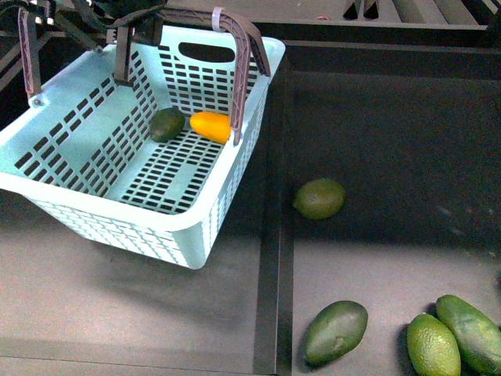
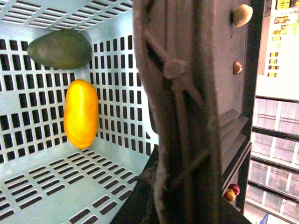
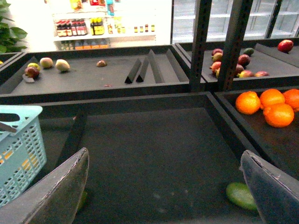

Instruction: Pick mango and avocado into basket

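Note:
The turquoise basket (image 1: pixel 196 219) hangs tilted at the left of the front view. The yellow-orange mango (image 1: pixel 210 126) and the dark green avocado (image 1: pixel 167 124) lie side by side on its floor by the far wall. They also show in the left wrist view, the mango (image 2: pixel 81 113) below the avocado (image 2: pixel 60 49). My left gripper (image 1: pixel 125 35) is shut on the basket's brownish handles (image 2: pixel 182 107), which fill that view. My right gripper (image 3: pixel 168 186) is open and empty over a dark bin floor; it is out of the front view.
Lighter green fruits lie in the dark bin at right: one (image 1: pixel 319 198) in the middle, others (image 1: pixel 337 331) (image 1: pixel 433 345) at the front. A raised divider (image 1: pixel 270 258) runs beside the basket. Oranges (image 3: pixel 273 106) and red fruit (image 3: pixel 243 60) fill bins beyond.

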{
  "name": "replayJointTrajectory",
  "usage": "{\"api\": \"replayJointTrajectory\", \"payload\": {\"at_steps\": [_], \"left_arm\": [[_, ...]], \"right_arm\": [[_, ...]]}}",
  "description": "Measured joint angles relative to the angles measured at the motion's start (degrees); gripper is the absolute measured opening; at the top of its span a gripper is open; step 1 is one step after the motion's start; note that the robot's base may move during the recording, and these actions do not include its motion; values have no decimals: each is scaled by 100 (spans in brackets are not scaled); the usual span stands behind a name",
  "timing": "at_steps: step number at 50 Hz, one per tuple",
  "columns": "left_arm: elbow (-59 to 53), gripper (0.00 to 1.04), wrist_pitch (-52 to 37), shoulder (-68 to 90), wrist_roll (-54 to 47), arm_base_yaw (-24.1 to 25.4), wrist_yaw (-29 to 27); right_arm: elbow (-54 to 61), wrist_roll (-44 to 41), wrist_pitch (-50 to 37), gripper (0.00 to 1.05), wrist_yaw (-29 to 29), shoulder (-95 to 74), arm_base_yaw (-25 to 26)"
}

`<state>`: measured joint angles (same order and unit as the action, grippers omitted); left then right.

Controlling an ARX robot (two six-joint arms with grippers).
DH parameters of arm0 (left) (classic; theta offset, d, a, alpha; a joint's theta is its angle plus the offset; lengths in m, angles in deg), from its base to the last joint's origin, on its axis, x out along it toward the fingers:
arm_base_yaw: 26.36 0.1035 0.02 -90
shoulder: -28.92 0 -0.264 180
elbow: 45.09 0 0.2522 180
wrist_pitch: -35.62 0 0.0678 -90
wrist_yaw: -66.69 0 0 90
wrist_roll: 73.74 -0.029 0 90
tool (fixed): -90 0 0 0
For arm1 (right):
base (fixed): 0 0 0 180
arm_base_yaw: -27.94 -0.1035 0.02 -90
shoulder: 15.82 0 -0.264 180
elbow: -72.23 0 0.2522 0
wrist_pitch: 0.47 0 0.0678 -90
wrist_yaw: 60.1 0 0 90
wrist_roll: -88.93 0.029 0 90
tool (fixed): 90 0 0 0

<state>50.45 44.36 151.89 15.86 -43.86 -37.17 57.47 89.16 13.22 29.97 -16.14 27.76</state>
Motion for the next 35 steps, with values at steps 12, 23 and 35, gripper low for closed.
{"api": "replayJointTrajectory", "payload": {"at_steps": [12,23,35], "left_arm": [[-304,53,7,-413,319,-28,-256],[-920,99,369,-1425,535,-22,-549],[-1086,97,520,-1845,520,24,-573]], "right_arm": [[0,0,0,96,2,0,0],[0,0,0,96,2,0,0],[0,0,0,96,2,0,0]]}}
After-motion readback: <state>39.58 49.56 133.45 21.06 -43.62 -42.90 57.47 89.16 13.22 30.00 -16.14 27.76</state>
